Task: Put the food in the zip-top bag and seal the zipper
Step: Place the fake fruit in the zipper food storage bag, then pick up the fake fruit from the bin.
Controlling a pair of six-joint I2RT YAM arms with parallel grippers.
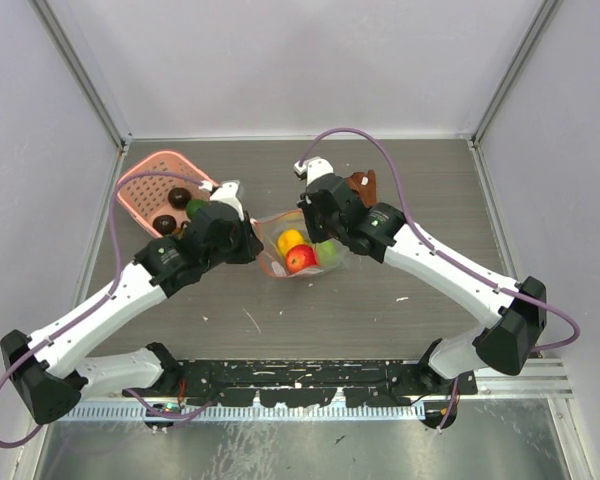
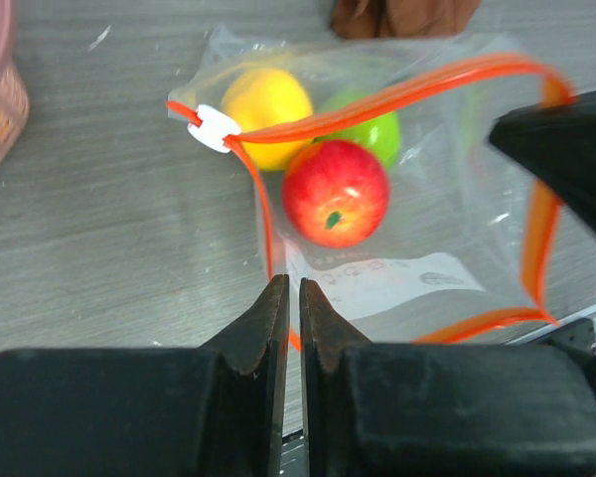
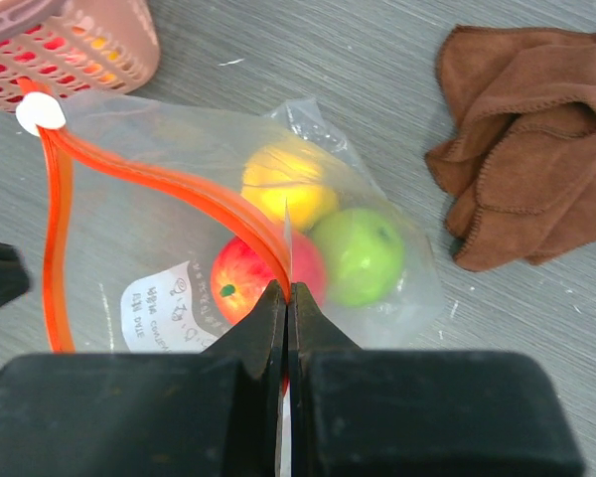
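A: Left gripper [image 2: 289, 298], right gripper [image 3: 286, 298]?
B: Left empty, right pinched tight on the zipper [image 2: 377, 99].
A: Bag [image 2: 447, 199]?
B: One, clear, crinkly, mouth gaping, mid-table between basket [image 3: 79, 50] and cloth [image 3: 526, 189]. Three fruits [image 2: 336, 192] inside: one yellow, one red, one green.

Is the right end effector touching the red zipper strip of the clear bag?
Touching. In the right wrist view, the right end effector is pinched shut on the zipper, whose red strip runs in between the closed jaws.
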